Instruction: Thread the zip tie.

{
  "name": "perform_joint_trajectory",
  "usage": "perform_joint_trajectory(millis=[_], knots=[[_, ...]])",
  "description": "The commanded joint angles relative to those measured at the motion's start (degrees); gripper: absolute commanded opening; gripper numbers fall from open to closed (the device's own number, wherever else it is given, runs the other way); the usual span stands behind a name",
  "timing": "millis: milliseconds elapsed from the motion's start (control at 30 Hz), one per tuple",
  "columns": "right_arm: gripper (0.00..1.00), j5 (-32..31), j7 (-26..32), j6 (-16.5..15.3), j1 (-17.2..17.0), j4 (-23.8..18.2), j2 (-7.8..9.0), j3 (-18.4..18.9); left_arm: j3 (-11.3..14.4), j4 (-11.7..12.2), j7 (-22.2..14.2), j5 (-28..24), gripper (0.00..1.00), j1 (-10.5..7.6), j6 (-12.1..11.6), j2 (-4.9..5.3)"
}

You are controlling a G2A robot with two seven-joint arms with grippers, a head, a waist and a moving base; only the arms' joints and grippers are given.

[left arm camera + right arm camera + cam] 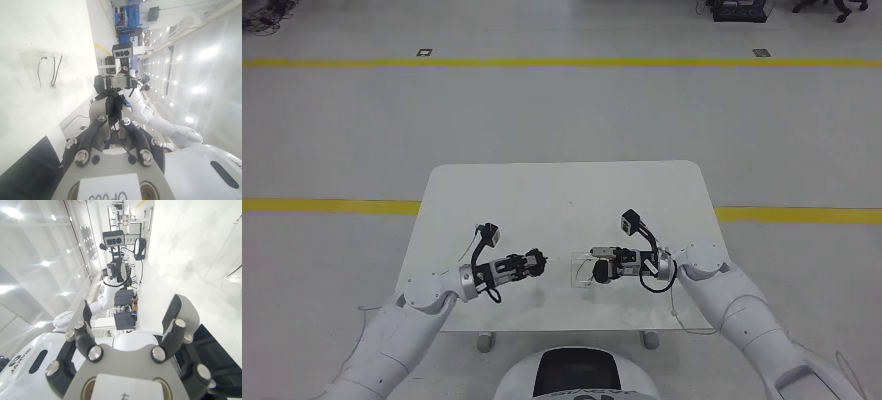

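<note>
Several black zip ties [54, 71] lie in a clear shallow tray [32, 56] on the white table [562, 200]. In the top view the tray [579, 281] sits near the table's front edge, between the two arms. My right gripper [130, 311] stands open with nothing between its fingers [174, 309]; from above the right gripper [594, 266] hovers at the tray's right side. My left gripper [113, 108] is shut, its dark pads [108, 106] pressed together; whether a tie is pinched there is hidden. The left gripper [538, 262] is held left of the tray, pointing at the right one.
The table's far half is bare white surface [562, 195]. Its front edge runs just behind both wrists. A yellow floor line [322, 206] passes behind the table.
</note>
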Motion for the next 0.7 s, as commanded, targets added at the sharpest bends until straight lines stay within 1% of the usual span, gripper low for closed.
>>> perform_joint_trajectory(millis=[0,67,100,167,300,367,433,467,667], knots=[[1.00,-3.1,-2.3,0.7,0.3,-1.0,0.11,-0.2,-0.1,-0.3,0.0,0.0,0.00,0.24,0.0,0.11],[1.00,-7.2,-4.6,2.7,0.7,-2.8,0.33,-0.5,-0.1,-0.4,0.0,-0.1,0.00,0.30,0.0,0.15],[1.00,-10.9,-6.2,4.8,1.3,-4.0,0.53,-0.6,-0.1,-0.4,0.0,-0.1,0.00,0.30,0.0,0.15],[1.00,-14.3,-7.8,7.6,1.7,-6.6,0.71,-0.9,-0.1,-0.4,0.0,-0.1,0.00,0.30,0.0,0.15],[1.00,-21.7,-9.2,14.8,3.0,-11.4,1.06,-1.9,-0.1,-0.4,0.0,-0.1,0.00,0.30,0.0,0.15],[1.00,-26.6,-9.7,19.5,3.7,-14.2,1.12,-3.3,-0.1,-0.4,0.0,-0.1,0.00,0.30,0.0,0.15],[1.00,-30.2,-9.9,23.0,3.9,-16.8,1.08,-4.8,-0.1,-0.4,0.0,-0.1,0.00,0.30,0.0,0.15],[1.00,-31.5,-10.0,23.6,4.0,-17.5,1.10,-5.2,-0.1,-0.4,0.0,-0.1,0.00,0.30,0.0,0.15],[1.00,-31.5,-10.0,23.6,4.0,-17.5,1.10,-5.2,-0.1,-0.4,0.0,-0.1,0.00,0.30,0.0,0.15]])
